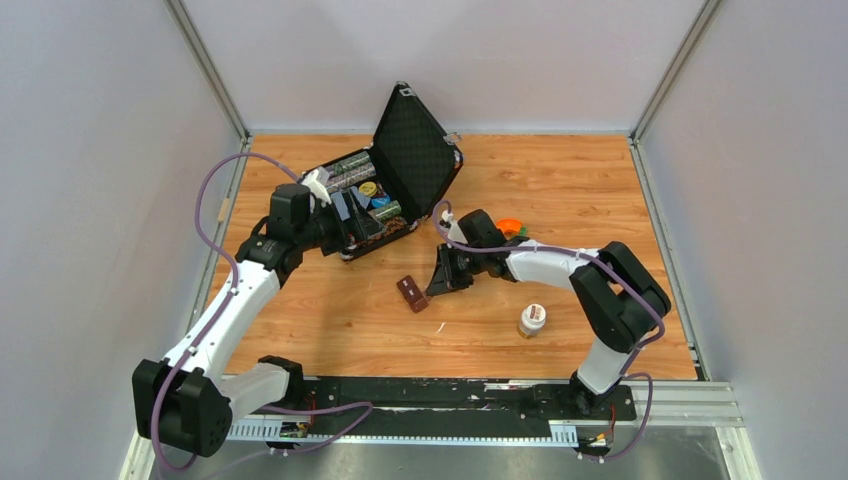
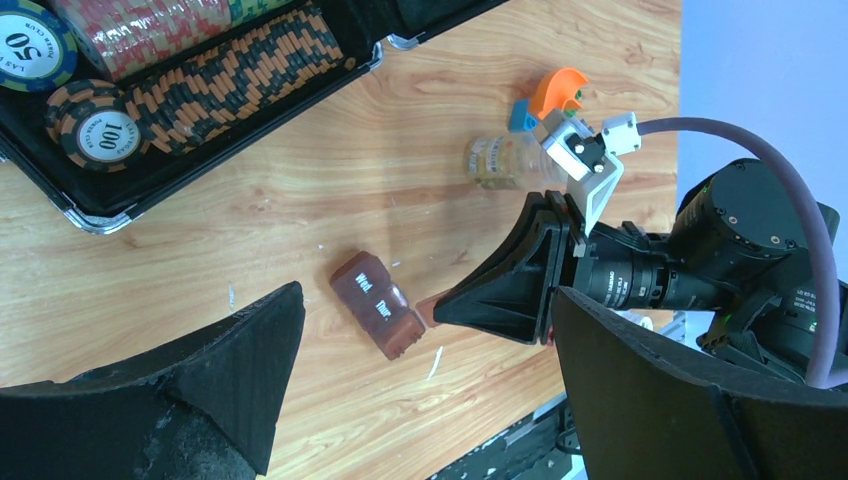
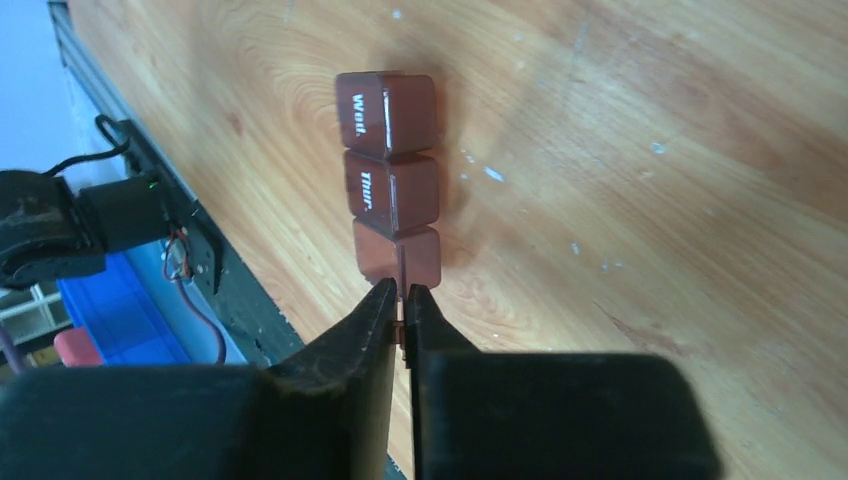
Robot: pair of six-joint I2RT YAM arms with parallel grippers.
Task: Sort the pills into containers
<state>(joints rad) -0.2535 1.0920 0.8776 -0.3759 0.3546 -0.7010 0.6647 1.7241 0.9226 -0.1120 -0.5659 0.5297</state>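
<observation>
Judging by its look, the containers (image 1: 412, 294) strip is light, stiff, glossy plastic, so we expect it to skid on the wooden table (image 1: 560, 180) when a lid is tugged. It lies near the middle of the overhead view, apart from the black case (image 1: 415, 150) at upper left. The right gripper (image 3: 402, 300) has its jaws closed on a thin brown tab at the end compartment nearest it, which we take to be that lid's lip. That thin edge is the sensible hold, though so small a hinge could snap if wrenched. The left gripper (image 1: 345, 218) stands wide open, holding nothing, over the case's near edge. Lids marked "Wed." and "Thur." read clearly. We cannot make out the third lid's label, nor whether that lid is lifted. No loose pills show anywhere, and we cannot see whether the small jar (image 1: 532, 320) at lower right holds them.
</observation>
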